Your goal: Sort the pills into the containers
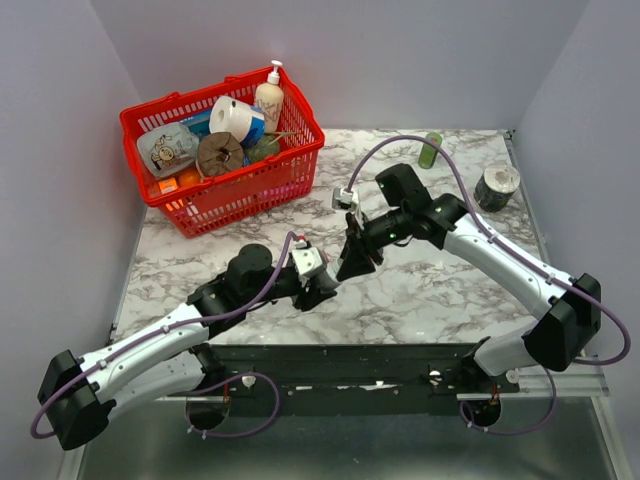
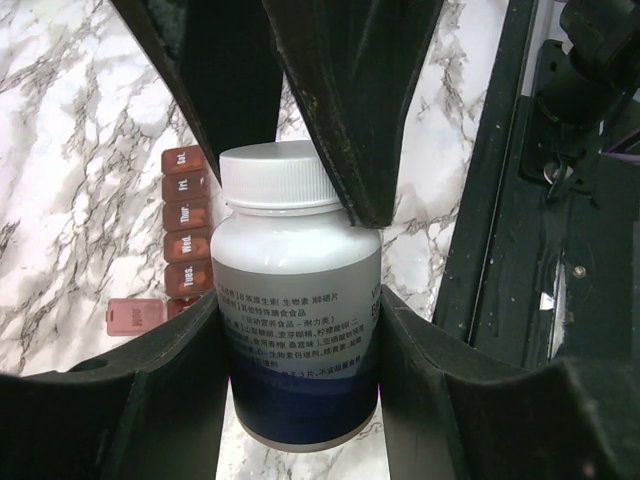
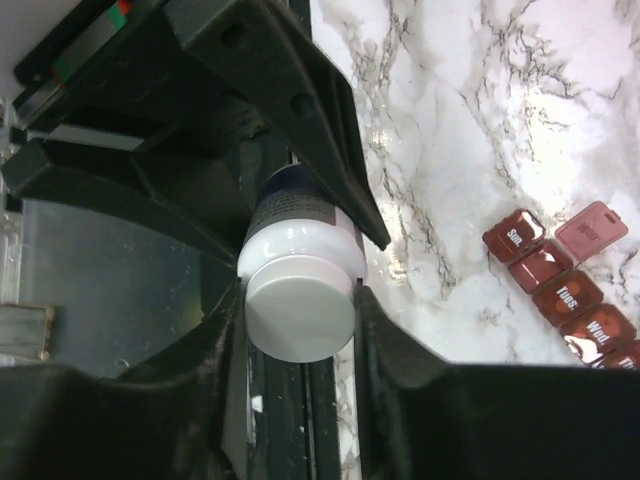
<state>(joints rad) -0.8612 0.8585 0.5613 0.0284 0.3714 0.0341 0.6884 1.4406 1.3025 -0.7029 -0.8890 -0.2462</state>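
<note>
A white pill bottle (image 2: 295, 330) with a blue-banded label is gripped by its body in my left gripper (image 2: 300, 300), lifted over the table's near edge. My right gripper (image 3: 300, 300) is shut on the bottle's white cap (image 3: 298, 315) from the other end. In the top view the two grippers meet, left (image 1: 322, 285) and right (image 1: 355, 262), and hide the bottle. The containers, a dark red-brown strip (image 2: 187, 230) with day labels, lie on the marble just beyond the bottle, with the Monday lid flipped open (image 2: 135, 315). The strip also shows in the right wrist view (image 3: 565, 300). No loose pills are visible.
A red mesh basket (image 1: 250, 190) full of household items stands at the back left. A slim green bottle (image 1: 430, 150) and a grey roll (image 1: 497, 186) stand at the back right. The black frame rail (image 2: 500, 200) runs along the table's near edge.
</note>
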